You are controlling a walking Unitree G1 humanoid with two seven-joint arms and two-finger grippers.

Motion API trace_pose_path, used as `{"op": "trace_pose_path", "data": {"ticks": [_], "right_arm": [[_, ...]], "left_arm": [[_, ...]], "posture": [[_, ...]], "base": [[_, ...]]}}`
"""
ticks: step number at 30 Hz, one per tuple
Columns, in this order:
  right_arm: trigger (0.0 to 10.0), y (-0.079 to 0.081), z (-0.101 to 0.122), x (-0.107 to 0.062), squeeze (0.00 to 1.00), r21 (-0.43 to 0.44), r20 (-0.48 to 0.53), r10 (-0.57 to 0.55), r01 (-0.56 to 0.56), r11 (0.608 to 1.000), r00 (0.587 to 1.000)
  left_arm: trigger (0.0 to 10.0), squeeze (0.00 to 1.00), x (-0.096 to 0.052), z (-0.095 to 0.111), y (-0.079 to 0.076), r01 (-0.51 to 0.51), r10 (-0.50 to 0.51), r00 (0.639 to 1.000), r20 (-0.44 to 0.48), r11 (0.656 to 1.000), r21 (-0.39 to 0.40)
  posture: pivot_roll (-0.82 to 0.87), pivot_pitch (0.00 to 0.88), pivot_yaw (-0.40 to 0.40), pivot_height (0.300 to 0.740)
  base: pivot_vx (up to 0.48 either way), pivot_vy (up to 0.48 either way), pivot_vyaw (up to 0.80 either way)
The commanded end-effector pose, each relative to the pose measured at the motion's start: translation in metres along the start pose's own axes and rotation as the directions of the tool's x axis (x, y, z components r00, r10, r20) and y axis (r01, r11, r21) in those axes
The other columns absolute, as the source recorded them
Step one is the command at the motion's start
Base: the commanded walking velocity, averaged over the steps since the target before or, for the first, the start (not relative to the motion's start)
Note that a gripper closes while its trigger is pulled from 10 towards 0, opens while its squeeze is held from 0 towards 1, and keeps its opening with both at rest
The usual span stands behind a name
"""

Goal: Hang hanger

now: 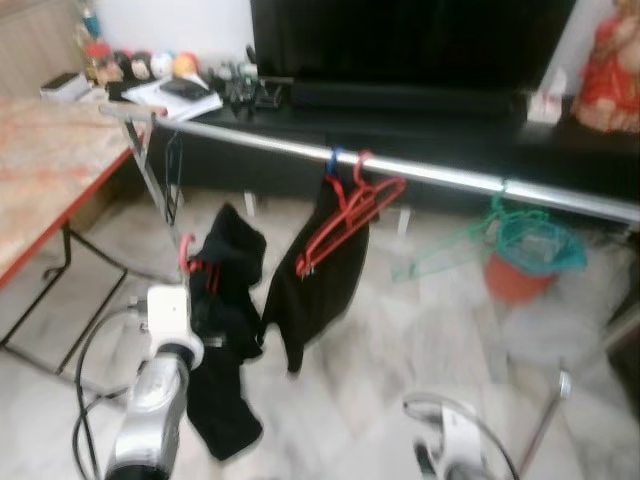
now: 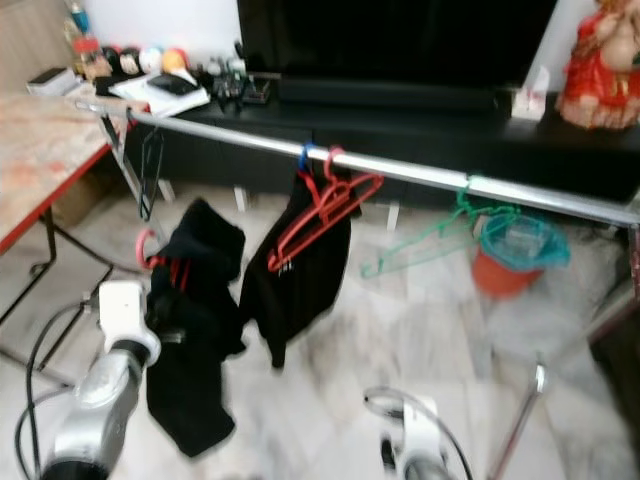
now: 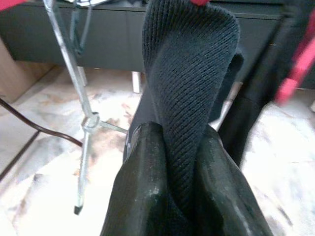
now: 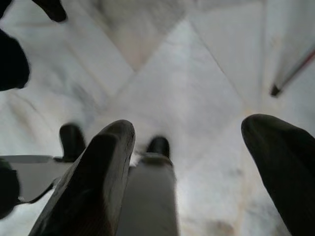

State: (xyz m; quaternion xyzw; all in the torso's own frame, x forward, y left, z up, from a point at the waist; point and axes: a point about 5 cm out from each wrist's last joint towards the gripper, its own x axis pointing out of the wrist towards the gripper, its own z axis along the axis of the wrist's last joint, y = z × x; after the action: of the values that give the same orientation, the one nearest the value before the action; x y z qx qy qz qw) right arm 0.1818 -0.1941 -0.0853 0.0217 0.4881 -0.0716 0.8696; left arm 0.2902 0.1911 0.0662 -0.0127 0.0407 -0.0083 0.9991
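Black garment [image 1: 225, 330] mostly hides its red hanger [image 1: 190, 262]; left gripper [image 3: 179, 167] pinches the fabric, raised below the rail [image 1: 420, 170]. Right gripper [image 4: 189, 162] hangs low, spread wide.

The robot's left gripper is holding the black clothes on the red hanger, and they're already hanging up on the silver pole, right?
Not quite. The left gripper does hold the black garment on its red hanger, but the left eye view shows it below the silver rail, not hung yet.
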Motion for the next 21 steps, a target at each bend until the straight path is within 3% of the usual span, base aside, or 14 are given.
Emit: {"op": "trace_pose_path", "data": {"ticks": [1, 7, 21], "right_arm": [[10.0, 0.0031, 0.0009, 0.0002, 0.0, 0.016, 0.003, 0.009, -0.009, 1.0, 1.0], [10.0, 0.0032, 0.0005, 0.0002, 0.0, 0.001, -0.001, 0.019, -0.019, 1.0, 1.0], [10.0, 0.0032, 0.0017, 0.0003, 0.0, 0.006, 0.004, 0.021, -0.021, 1.0, 1.0]], "left_arm": [[10.0, 0.0, 0.0026, 0.0121, 0.0036, -0.006, 0.005, 0.999, 0.051, 1.0, 0.016], [10.0, 0.0, 0.002, 0.0106, 0.0034, -0.006, 0.005, 0.999, 0.043, 1.0, 0.02], [10.0, 0.0, 0.0004, 0.0093, 0.0044, -0.016, 0.015, 0.999, 0.038, 1.0, 0.019]], "posture": [[0.01, 0.0, 0.004, 0.74], [0.01, 0.0, 0.005, 0.74], [0.01, 0.0, 0.002, 0.74]], "base": [[-0.322, 0.0, 0.0], [-0.325, 0.0, -0.72], [-0.329, 0.0, 0.0]]}}
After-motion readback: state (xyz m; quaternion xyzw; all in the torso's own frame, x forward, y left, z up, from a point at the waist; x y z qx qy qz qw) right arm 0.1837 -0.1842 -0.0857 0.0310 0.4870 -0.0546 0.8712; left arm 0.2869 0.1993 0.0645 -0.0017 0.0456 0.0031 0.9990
